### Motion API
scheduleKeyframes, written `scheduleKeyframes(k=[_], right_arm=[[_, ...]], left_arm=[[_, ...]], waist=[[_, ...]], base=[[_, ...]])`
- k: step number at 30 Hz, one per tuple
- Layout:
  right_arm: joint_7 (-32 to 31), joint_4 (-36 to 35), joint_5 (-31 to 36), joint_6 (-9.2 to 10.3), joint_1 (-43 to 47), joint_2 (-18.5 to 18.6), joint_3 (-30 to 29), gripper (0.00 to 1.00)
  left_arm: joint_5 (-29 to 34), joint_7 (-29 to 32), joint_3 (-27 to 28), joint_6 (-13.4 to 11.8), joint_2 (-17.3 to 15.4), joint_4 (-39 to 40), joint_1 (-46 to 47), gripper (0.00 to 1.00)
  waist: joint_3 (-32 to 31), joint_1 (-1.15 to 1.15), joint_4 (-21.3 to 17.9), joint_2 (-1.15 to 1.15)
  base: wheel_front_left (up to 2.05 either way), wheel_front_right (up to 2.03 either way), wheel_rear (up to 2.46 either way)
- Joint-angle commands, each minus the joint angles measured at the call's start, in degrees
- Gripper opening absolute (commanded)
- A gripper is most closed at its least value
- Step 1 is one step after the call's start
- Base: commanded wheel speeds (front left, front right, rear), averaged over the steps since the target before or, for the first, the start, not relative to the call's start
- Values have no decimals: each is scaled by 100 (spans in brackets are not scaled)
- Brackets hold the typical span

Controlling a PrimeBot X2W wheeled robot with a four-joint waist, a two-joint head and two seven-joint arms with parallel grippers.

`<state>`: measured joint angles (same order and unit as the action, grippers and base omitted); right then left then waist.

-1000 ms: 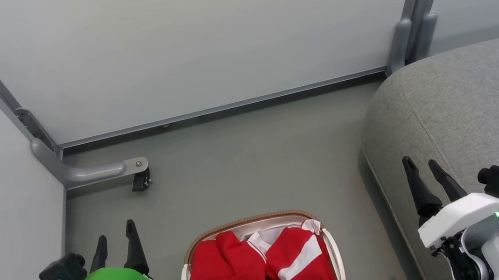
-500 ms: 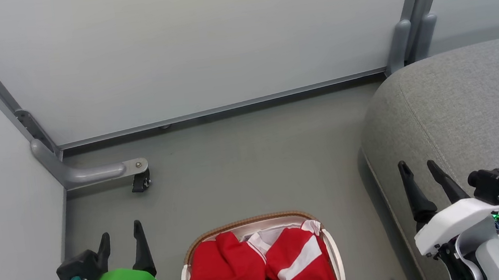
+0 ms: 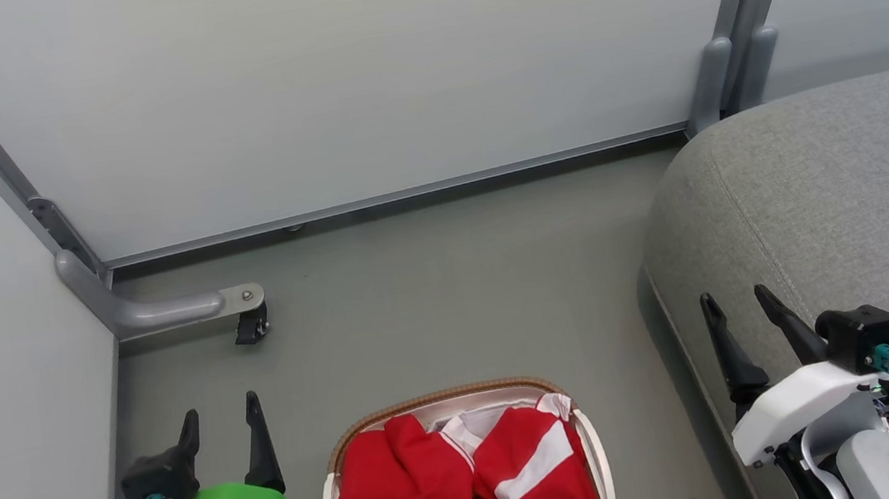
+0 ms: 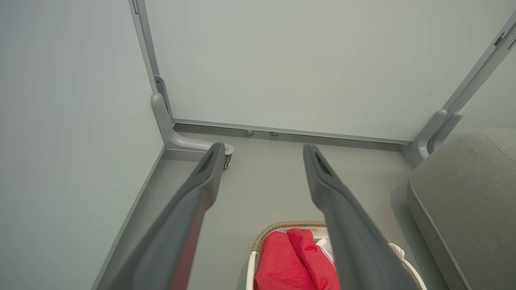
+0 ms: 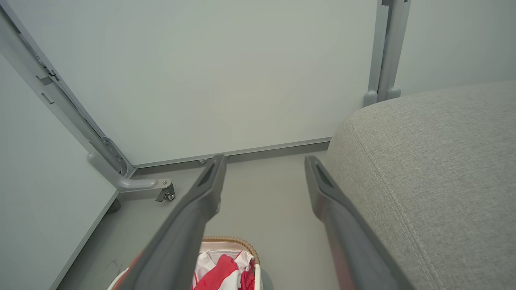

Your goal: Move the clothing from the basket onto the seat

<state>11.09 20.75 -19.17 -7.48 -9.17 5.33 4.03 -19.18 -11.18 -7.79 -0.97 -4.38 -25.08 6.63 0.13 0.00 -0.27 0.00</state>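
While your left gripper (image 3: 220, 409) is hovering at the lower left of the head view, its two dark fingers are standing well apart and gripping nothing. The clothing (image 3: 438, 485) is lying just to its right and a little back toward the robot. It is sitting heaped inside the basket (image 3: 444, 393), which is resting on the grey floor (image 3: 432, 284) between your two arms. The heap is showing as two soft red mounds side by side, a plain one on the left and one crossed by a broad white stripe on the right, with white fabric peeking between them. The bottom edge is cutting the basket off, so you are not seeing its full long axis. Further right, your right gripper (image 3: 733, 296) is hanging over the near edge of the seat (image 3: 822, 181), fingers likewise spread and empty, and it is sitting farther from the basket rim than the left one. You are probably best placed reaching with the left arm, turning its fingers rightward and down into the plain mound, while the seat is waiting bare on the far right.
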Motion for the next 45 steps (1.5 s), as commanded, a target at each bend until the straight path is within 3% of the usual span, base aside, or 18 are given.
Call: scheduleKeyframes(k=[1, 19, 28, 45], right_arm=[[57, 6, 161, -2, -58, 9, -22, 100], [261, 96, 1027, 0, 90, -165, -263, 100], [358, -26, 1406, 0, -97, -192, -219, 100], [412, -785, 1428, 0, -1107, -218, -1, 100]], left_arm=[[150, -47, 27, 21, 6, -5, -23, 100], [752, -252, 308, 96, 137, 89, -251, 100], [915, -348, 129, 162, 144, 60, -167, 100], [1044, -397, -365, 291, 137, -541, 1087, 100]], waist=[[0, 0, -7, 0], [5, 0, -71, 0], [204, 0, -169, 0], [1935, 0, -669, 0]], base=[[0, 0, 0], [0, 0, 0], [0, 0, 0], [0, 0, 0]])
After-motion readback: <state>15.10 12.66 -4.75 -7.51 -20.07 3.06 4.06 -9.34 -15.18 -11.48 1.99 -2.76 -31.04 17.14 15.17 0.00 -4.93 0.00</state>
